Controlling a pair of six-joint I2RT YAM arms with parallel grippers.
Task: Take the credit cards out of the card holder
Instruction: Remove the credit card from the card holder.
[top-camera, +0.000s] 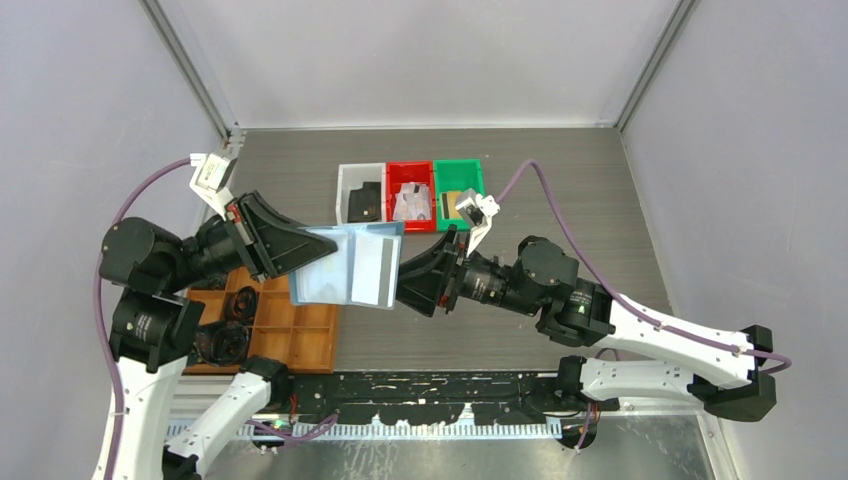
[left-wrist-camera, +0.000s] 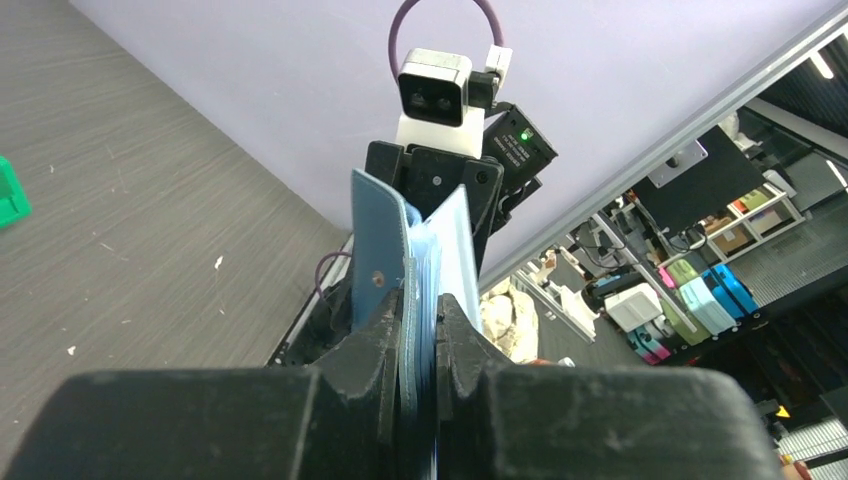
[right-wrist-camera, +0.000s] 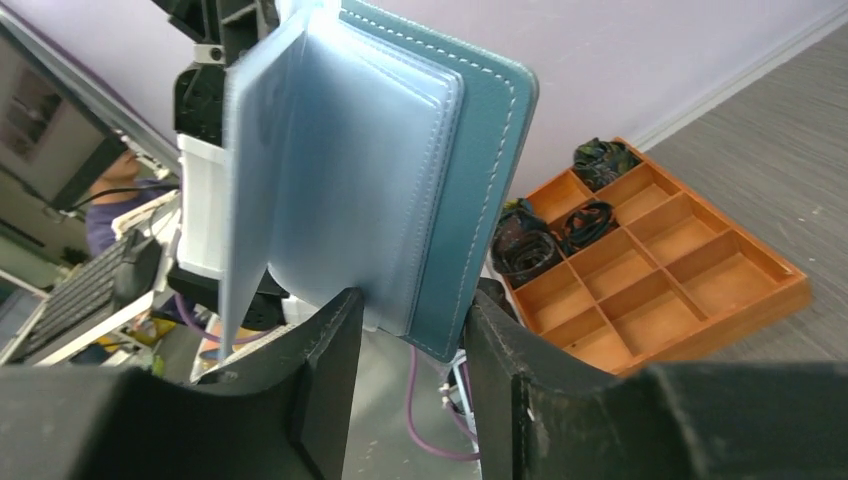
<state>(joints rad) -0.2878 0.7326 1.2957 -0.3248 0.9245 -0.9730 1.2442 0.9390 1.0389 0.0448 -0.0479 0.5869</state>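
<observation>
**Card holder (top-camera: 350, 265) held aloft over the desk (top-camera: 560, 180), spread open between both arms.**
Left end effector (left-wrist-camera: 420, 318), arm angled inward, is clamped on one edge. Right end effector (right-wrist-camera: 410, 335), arm stretched leftward, straddles the opposite edge with jaws parted.

Pale lilac walls (top-camera: 420, 60) enclose my dark grey wood-grain table (top-camera: 560, 180); beyond one open side I see cluttered lab shelves (left-wrist-camera: 700, 285).

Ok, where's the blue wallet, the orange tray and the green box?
blue wallet (top-camera: 345, 268): top view, middle of its open face.
orange tray (right-wrist-camera: 690, 235): right wrist view, floor of an empty compartment.
green box (top-camera: 460, 172): top view, bare far end.
</observation>
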